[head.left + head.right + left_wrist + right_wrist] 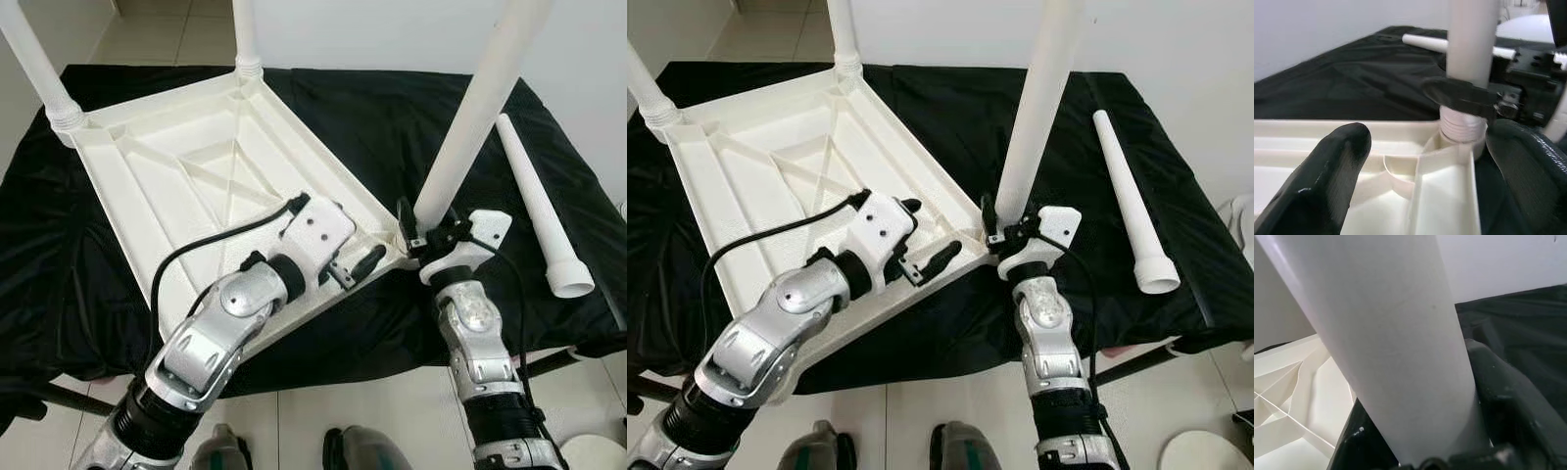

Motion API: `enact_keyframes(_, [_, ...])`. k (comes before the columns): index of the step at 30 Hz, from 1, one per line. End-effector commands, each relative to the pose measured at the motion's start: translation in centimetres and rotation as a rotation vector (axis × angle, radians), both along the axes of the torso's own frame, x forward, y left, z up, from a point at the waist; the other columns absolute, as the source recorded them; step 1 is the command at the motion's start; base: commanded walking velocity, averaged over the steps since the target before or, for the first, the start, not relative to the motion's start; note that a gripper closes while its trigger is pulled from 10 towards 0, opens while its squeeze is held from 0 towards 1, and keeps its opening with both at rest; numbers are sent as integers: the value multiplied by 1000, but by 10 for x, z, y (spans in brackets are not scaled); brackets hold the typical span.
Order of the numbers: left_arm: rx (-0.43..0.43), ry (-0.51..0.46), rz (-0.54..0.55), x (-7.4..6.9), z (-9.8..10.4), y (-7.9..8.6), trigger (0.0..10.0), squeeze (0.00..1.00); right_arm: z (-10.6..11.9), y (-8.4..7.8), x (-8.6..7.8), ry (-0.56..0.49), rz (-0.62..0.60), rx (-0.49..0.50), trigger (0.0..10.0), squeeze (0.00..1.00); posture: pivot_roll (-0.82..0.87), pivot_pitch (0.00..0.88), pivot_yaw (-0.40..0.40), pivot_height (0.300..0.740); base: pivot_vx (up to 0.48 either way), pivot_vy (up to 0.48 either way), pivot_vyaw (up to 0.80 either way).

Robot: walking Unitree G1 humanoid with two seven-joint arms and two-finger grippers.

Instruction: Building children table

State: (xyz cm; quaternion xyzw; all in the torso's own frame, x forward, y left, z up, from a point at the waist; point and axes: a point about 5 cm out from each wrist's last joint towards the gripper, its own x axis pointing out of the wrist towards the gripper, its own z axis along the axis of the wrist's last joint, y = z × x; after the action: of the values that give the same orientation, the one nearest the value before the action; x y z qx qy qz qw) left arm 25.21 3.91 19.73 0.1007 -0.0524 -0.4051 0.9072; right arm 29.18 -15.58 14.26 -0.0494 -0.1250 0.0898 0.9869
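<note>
Three white plastic legs stand in the upturned white plastic tabletop [176, 166] — the right hand [416, 233] pinches the nearest leg [470, 127]; a fourth leg [539, 211] lies on the black-draped worktop [392, 108]; the left hand [353, 266] is spread.

We lose the tops of three upright legs [485, 108] past the frame's upper edge. Our left arm [211, 338] hides part of the tabletop's [176, 186] near edge.

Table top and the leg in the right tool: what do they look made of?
Table top: apparently moulded plastic, off-white, slightly glossy, going by its ribbed underside. Leg, held by the right tool: seemingly the same plastic, smooth and matte white, with a threaded end.
</note>
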Motion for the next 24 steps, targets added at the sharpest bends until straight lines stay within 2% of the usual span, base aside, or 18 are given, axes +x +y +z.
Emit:
enact_keyframes(1, [3,16,-54,0,0,-1,10000,0,-16,6,-3,110,49,19,10000,0,-94,74,-8,740,0,0,0])
enact_keyframes(6, [-13,12,-70,4,4,-2,10000,0,1,6,0,84,90,91,10000,0,-98,66,-14,740,0,0,0])
enact_keyframes(7, [-25,18,-76,5,6,-2,10000,196,5,5,1,80,98,106,10000,0,-100,59,-17,740,0,0,0])
enact_keyframes(8, [-41,25,-85,6,8,-3,10000,1000,10,5,2,75,113,118,10000,0,-100,58,-19,740,0,0,0])
enact_keyframes(14, [-99,20,-130,9,20,-7,10000,1000,25,7,7,50,182,105,10000,0,-101,43,-24,740,0,0,0])
enact_keyframes(18, [-110,16,-130,9,22,-7,10000,984,28,8,7,45,198,97,10000,0,-101,43,-24,740,0,0,0])
enact_keyframes(19, [-136,13,-138,11,28,-11,10000,0,32,15,7,36,257,56,10000,0,-101,33,-27,740,0,0,0])
enact_keyframes(20, [-161,12,-150,13,34,-14,10000,0,35,21,6,27,312,6,10000,0,-101,33,-27,740,0,0,0])
enact_keyframes(22, [-178,12,-160,14,38,-17,10000,0,37,27,5,22,355,-33,10000,0,-103,28,-26,740,0,0,0])
enact_keyframes(24, [-178,12,-160,14,38,-17,10000,0,37,27,5,22,355,-33,10000,0,-103,28,-26,740,0,0,0])
